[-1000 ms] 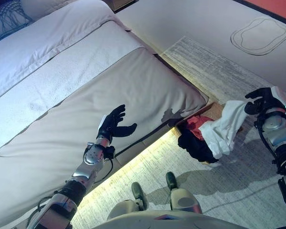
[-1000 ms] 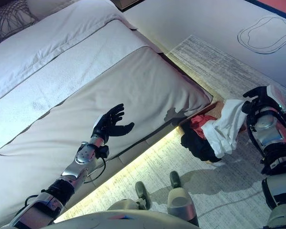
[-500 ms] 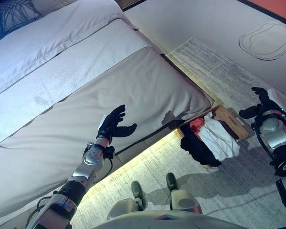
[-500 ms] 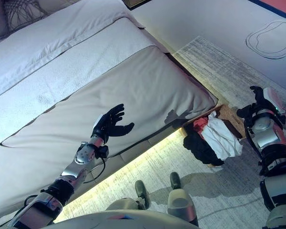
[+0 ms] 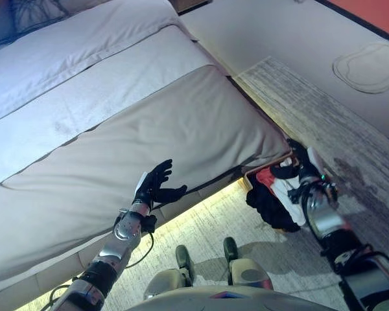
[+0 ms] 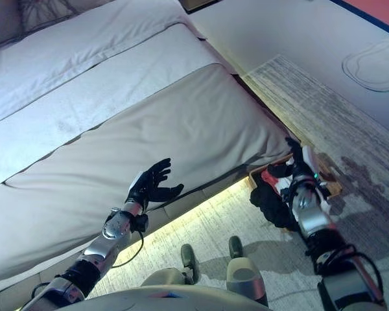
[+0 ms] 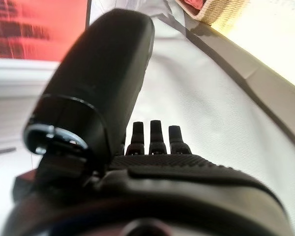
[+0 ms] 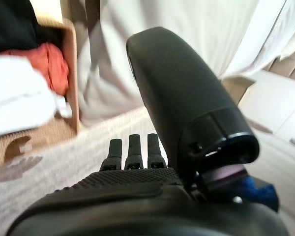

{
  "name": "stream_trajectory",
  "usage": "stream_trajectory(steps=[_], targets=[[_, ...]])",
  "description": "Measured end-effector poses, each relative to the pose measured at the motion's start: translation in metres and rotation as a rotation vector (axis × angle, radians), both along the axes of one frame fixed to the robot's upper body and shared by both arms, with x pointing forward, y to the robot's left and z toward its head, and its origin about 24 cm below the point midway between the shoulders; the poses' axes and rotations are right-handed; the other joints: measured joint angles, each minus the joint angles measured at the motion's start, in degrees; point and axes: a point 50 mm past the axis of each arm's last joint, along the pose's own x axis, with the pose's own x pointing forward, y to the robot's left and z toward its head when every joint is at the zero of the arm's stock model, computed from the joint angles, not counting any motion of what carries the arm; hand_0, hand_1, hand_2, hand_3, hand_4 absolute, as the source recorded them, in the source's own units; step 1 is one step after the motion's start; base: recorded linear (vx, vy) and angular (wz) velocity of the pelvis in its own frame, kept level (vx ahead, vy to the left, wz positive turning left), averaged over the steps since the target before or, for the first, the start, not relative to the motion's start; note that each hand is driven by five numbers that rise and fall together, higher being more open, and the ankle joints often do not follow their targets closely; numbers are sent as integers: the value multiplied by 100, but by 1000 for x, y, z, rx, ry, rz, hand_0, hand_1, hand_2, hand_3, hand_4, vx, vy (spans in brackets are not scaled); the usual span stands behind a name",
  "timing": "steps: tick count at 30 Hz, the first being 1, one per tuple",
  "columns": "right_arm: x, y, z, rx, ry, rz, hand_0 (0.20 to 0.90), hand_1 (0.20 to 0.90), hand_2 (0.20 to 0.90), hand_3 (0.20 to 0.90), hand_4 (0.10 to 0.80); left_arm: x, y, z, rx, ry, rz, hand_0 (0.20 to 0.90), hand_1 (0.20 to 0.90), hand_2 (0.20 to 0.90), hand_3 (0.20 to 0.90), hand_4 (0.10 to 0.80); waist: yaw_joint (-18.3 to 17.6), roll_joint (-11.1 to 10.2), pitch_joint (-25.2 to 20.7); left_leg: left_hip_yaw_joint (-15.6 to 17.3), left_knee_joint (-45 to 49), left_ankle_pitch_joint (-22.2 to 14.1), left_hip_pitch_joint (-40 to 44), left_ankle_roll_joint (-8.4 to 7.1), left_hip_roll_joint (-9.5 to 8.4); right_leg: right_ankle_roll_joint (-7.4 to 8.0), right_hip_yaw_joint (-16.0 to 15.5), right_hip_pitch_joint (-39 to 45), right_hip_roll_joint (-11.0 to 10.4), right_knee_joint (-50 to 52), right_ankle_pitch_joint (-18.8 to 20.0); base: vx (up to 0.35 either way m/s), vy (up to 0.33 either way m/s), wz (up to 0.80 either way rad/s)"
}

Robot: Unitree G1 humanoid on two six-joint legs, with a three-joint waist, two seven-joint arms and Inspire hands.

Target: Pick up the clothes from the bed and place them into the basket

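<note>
The woven basket (image 5: 264, 168) stands on the floor at the bed's foot corner. It holds a white garment (image 5: 286, 189), a red one (image 5: 266, 178) and a black one (image 5: 270, 208) that spills over its near side. My right hand (image 5: 299, 161) hovers over the basket, open, fingers (image 8: 130, 147) straight and holding nothing. My left hand (image 5: 154, 186) is open above the near edge of the bed's beige cover (image 5: 155, 123), fingers (image 7: 152, 135) straight. I see no clothes on the bed.
A grey rug (image 5: 330, 129) lies under and beyond the basket. A loop of thin cable lies on the pale floor at the far right. White bedding and a patterned pillow (image 5: 32, 10) are at the bed's head.
My right hand let go of the white garment, which now lies in the basket. The right arm then swung in over the basket. The camera shifted; the left hand kept its pose.
</note>
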Motion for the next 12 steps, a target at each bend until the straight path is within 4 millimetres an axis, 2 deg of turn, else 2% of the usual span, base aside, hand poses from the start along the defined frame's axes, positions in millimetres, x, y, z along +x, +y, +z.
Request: stream_trajectory(steps=[6,12], targets=[[-17,17,-6,-69,-26,88,900,900,900,900,800,-19,7,-18,14,71,58,900,900,900,900,800,119,-71,-52,-119,-2,18,-6,0,-6,-2,-94,46,-7,0,-2,47,22,10],[-21,21,-5,-85,-37,118,900,900,900,900,800,-31,14,-32,32,136,88,900,900,900,900,800,178,-380,-383,-231,-3,29,-46,10,8,-25,-185,48,8,-1,-19,23,7,8]])
